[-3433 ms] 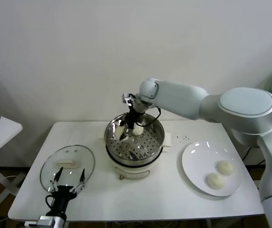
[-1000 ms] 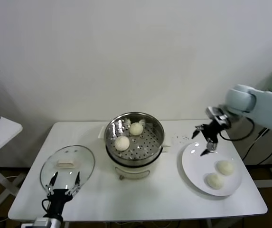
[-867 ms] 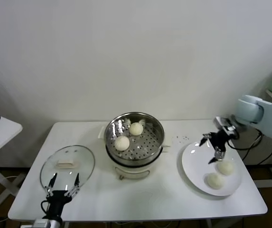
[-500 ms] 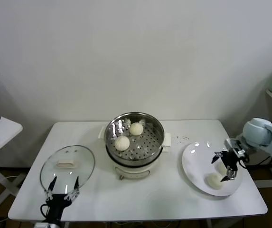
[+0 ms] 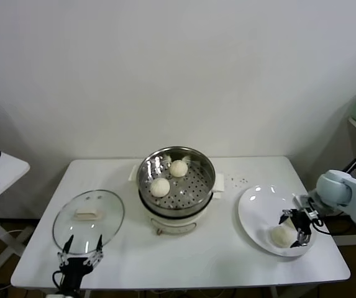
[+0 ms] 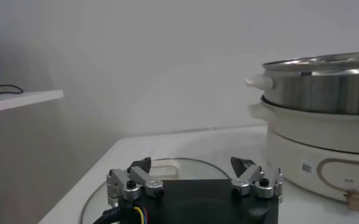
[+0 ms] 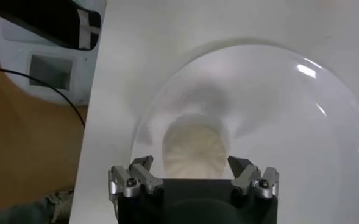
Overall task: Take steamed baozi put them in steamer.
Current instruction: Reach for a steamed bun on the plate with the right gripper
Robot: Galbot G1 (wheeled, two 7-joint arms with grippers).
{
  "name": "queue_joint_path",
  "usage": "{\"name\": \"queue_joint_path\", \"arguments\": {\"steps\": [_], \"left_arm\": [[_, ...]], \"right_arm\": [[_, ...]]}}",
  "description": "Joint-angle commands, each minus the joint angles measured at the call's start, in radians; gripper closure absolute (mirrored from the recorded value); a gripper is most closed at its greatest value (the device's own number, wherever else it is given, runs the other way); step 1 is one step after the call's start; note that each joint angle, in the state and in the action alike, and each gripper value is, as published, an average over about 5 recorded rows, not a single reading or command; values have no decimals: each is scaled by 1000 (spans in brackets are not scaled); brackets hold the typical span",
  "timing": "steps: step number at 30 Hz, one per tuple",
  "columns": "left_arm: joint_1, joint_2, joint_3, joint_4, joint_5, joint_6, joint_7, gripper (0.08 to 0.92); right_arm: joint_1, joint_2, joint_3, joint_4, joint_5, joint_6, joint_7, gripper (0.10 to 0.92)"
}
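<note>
Two smooth off-white steamed baozi (image 5: 168, 177) on the perforated tray inside the round shiny stainless-steel steamer (image 5: 176, 182), head view; right of that pot, a flat white round plate (image 5: 258, 211) carrying another pale bun (image 5: 281, 235). Right gripper (image 5: 296, 226) low over the plate, black fingers spread to either side of that bun, not closed on it; fourth bun hidden behind the gripper. Left of the steamer, a flat round glass lid (image 5: 88, 216); left gripper (image 5: 78, 252) at the near table edge below the lid, fingers apart, empty.

Left wrist view: left gripper (image 6: 194, 179) over the glass lid (image 6: 167, 167), jaws wide; steamer (image 6: 316, 91) beyond, steel wall above a white base, cut off at the frame edge.

Right wrist view: ribbed, pleated bun (image 7: 192, 149) between the open fingers of the right gripper (image 7: 191, 171); glossy plate (image 7: 277, 115) beneath, touching or not cannot tell.
</note>
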Motion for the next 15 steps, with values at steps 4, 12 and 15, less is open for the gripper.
{"name": "queue_joint_path", "arguments": {"steps": [4, 12, 15], "left_arm": [[-2, 2, 2, 7, -2, -4, 2, 177], [-6, 4, 1, 12, -3, -4, 1, 177], [-7, 4, 2, 13, -2, -3, 1, 177]], "right_arm": [[-45, 29, 28, -26, -22, 3, 8, 203], [-43, 33, 24, -34, -26, 0, -4, 203], [-44, 35, 27, -38, -27, 0, -5, 203]]}}
